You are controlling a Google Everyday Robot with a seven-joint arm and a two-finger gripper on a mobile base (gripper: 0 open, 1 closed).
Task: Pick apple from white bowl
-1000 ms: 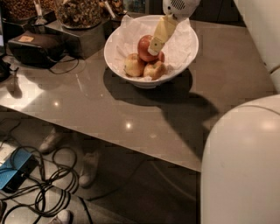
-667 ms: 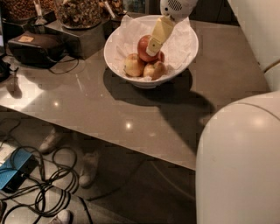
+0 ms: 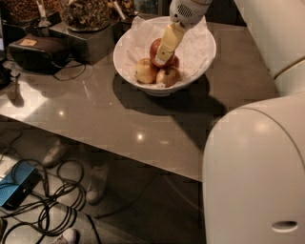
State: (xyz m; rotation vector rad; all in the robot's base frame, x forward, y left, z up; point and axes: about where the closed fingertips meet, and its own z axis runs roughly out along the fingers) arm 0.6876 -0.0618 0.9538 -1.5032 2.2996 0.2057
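The white bowl, lined with crumpled white paper, stands at the back of the grey table. In it lies the deep red apple, with two smaller yellow-green apples in front of it. My gripper reaches down from the top of the view into the bowl. Its pale yellow tip lies over the red apple's right side and hides part of it. The white arm shell fills the right foreground.
A black device with a cord sits at the table's left. Glass jars of snacks on a dark stand are to the left of the bowl. The table's front edge runs diagonally. Cables and a blue box lie on the floor.
My gripper has sunk slightly lower onto the red apple. The white arm shell in the foreground has shifted left. The bowl and apples have not moved.
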